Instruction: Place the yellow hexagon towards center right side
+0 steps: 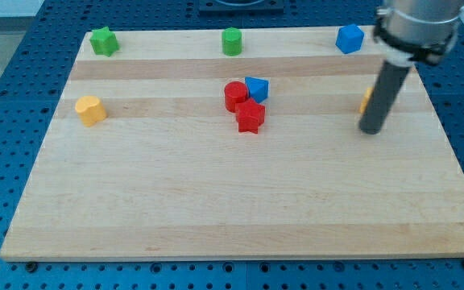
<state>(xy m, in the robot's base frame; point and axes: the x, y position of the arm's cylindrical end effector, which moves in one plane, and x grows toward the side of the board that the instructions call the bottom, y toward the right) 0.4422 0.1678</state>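
Observation:
My tip (370, 129) rests on the wooden board (240, 201) at the view's right, about mid-height. A yellow block (366, 99) peeks out just left of the rod, mostly hidden behind it, so its shape cannot be made out. Another yellow block (90, 109), rounded with a flat side, lies far off at the view's left. My tip is just below and touching or nearly touching the hidden yellow block.
A red cylinder (234, 95), a blue triangular block (257, 88) and a red star (250, 117) cluster at the centre. Along the top edge lie a green star (103, 41), a green cylinder (231, 41) and a blue block (349, 38).

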